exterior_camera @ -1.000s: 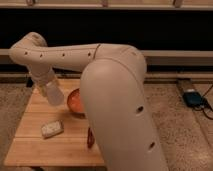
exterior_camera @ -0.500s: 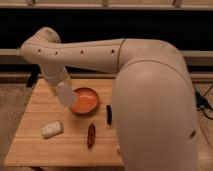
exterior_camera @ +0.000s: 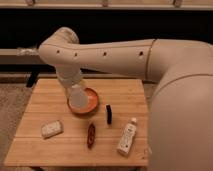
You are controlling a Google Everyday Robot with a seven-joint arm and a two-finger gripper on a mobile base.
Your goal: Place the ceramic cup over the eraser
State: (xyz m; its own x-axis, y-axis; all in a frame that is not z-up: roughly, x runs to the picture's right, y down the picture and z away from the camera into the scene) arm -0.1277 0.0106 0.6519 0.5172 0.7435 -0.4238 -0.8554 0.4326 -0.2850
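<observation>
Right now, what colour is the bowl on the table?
Orange: the bowl shows it in the camera view. The gripper, holding the ceramic cup, hangs over it.

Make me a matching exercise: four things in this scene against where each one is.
Things: 1 eraser; 2 white squeeze bottle; 3 whitish block; 4 ceramic cup.
Places: A near the table front left corner; B at the gripper, over the orange bowl; C near the front right corner; D just right of the bowl.
Pairs: 1-D; 2-C; 3-A; 4-B.
</observation>
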